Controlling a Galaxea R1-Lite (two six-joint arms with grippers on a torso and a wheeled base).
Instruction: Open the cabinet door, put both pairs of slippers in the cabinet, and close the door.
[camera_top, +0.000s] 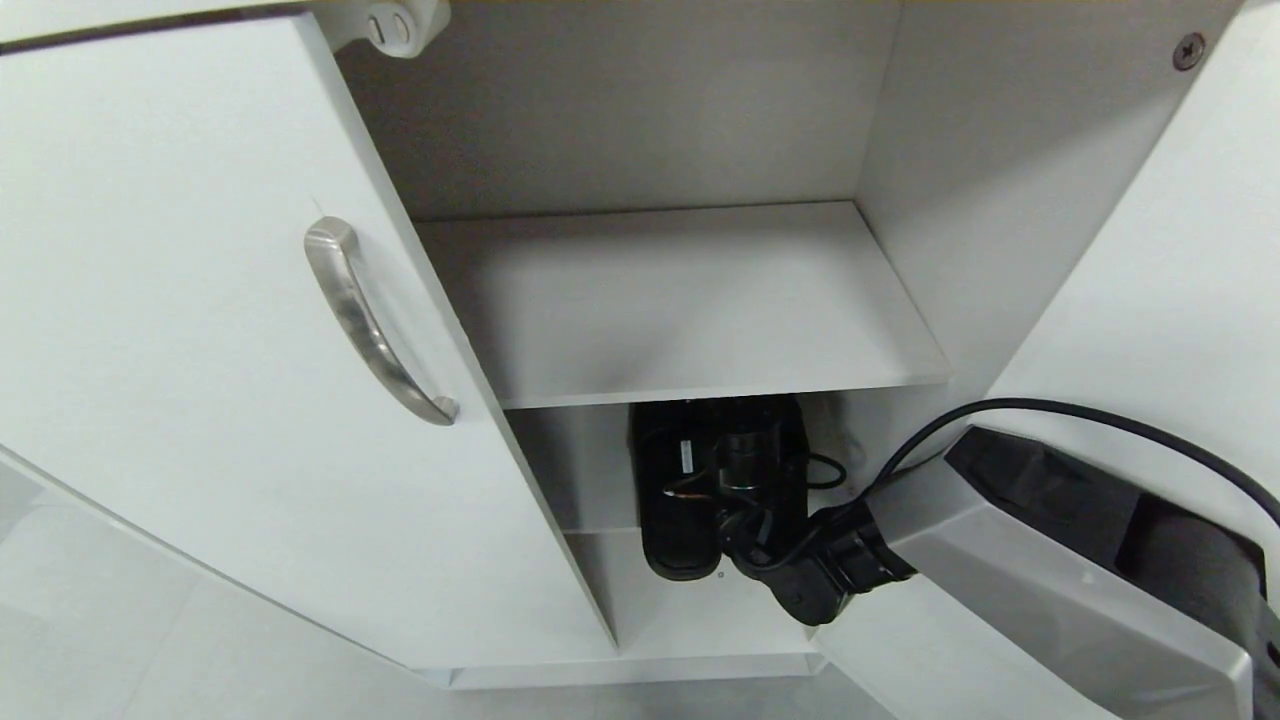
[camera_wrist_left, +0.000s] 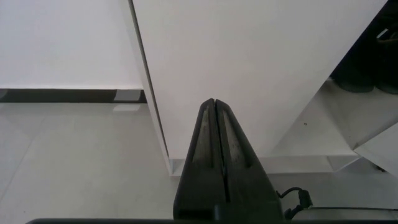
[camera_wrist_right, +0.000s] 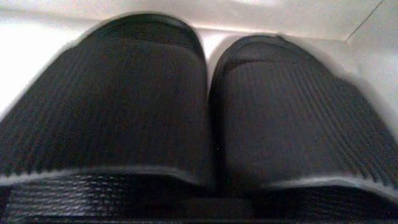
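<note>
Slippers: black pair, ribbed rubber straps, side by side on cabinet floor beneath shelf.
Door: white, curved brushed-metal handle.
Left gripper: pressed together.
Right gripper: at slippers, grip cannot be told.

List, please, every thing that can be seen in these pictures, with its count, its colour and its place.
cabinet: one, white, in front of the robot, right side open
door: one, white, on the cabinet's left side
handle: one, silver, on the door near its right edge
hinge: one, white, at the cabinet's top
shelf: one, white, inside the cabinet
slippers: one pair, black, side by side on the cabinet's bottom, under the shelf
floor: light grey, around the cabinet
left gripper: one, black, shut, low in front of the door
right arm: one, white and black, its end in the bottom compartment by the slippers
</note>
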